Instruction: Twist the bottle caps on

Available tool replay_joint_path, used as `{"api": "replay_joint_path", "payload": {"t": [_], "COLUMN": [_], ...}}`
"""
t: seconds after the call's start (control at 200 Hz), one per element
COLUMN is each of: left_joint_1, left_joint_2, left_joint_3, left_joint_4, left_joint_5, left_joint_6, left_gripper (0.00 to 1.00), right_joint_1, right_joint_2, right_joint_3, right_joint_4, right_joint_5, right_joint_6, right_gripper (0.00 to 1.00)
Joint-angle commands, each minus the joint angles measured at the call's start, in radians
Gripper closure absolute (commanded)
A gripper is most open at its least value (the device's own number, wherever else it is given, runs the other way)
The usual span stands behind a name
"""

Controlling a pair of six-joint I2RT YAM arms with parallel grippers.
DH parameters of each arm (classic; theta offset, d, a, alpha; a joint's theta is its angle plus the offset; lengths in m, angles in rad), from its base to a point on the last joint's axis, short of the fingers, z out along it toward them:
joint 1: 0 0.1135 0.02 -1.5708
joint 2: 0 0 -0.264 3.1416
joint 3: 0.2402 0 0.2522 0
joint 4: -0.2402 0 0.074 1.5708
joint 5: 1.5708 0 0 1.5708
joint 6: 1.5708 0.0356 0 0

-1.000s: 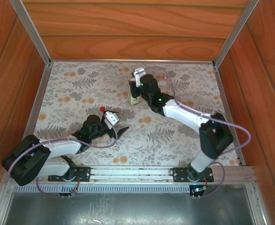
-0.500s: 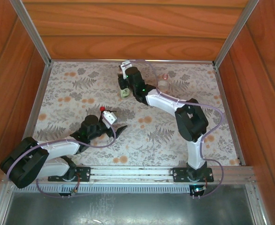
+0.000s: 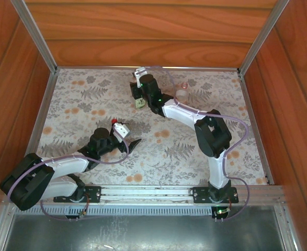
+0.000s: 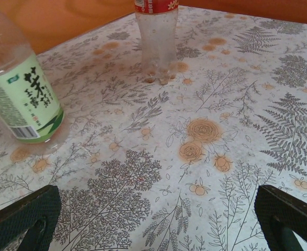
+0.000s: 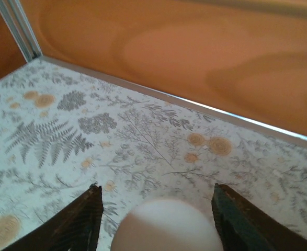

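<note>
Two fingers (image 5: 85,225) of right gripper (image 5: 157,193) are set astride white cap (image 5: 166,227), directly atop upright green-label bottle (image 3: 138,102); hold cannot be told. Left gripper (image 4: 156,209) is spread wide.

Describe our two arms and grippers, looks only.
Both arms match: left arm and right arm have white links between bulky black joint housings. A lilac cable loops along each. A white camera block sits at each wrist. The right arm shows a green light. The left gripper and right gripper have two dark fingers each; the left's pads are textured.
</note>
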State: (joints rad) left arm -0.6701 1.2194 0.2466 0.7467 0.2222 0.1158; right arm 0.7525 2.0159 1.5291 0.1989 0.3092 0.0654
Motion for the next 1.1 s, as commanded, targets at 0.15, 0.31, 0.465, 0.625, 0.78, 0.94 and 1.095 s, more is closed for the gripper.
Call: {"api": "replay_joint_path", "payload": {"t": [0.15,0.31,0.465,0.625,0.78,0.94,1.095], "left_joint_1": [0.007,0.007,-0.016,-0.037,-0.060,-0.071,-0.083], "left_joint_2": [0.017,0.050,0.125,0.261,0.387,0.520,0.637], "left_joint_3": [0.035,0.073,0.153,0.249,0.360,0.478,0.598], "left_joint_4": [-0.002,-0.001,0.017,0.113,0.170,0.205,0.214], "left_joint_5": [0.035,0.068,0.090,0.097,0.048,0.028,0.031], "left_joint_6": [-0.017,-0.015,0.000,-0.032,-0.088,-0.117,-0.138], "left_gripper": [0.00,0.00,0.00,0.00,0.00,0.00,0.00], "right_joint_1": [0.003,0.003,0.004,0.000,-0.008,-0.017,-0.021], "right_joint_2": [-0.137,-0.237,-0.399,-0.593,-0.787,-0.981,-1.134], "right_joint_3": [-0.058,-0.137,-0.251,-0.384,-0.499,-0.612,-0.691], "right_joint_4": [-0.013,-0.025,-0.051,-0.089,-0.155,-0.230,-0.313], "right_joint_5": [-0.058,-0.061,-0.054,-0.034,0.007,0.063,0.067], "right_joint_6": [-0.001,-0.015,-0.046,-0.067,-0.093,-0.104,-0.101], "right_gripper": [0.21,0.15,0.12,0.10,0.04,0.02,0.02]}}
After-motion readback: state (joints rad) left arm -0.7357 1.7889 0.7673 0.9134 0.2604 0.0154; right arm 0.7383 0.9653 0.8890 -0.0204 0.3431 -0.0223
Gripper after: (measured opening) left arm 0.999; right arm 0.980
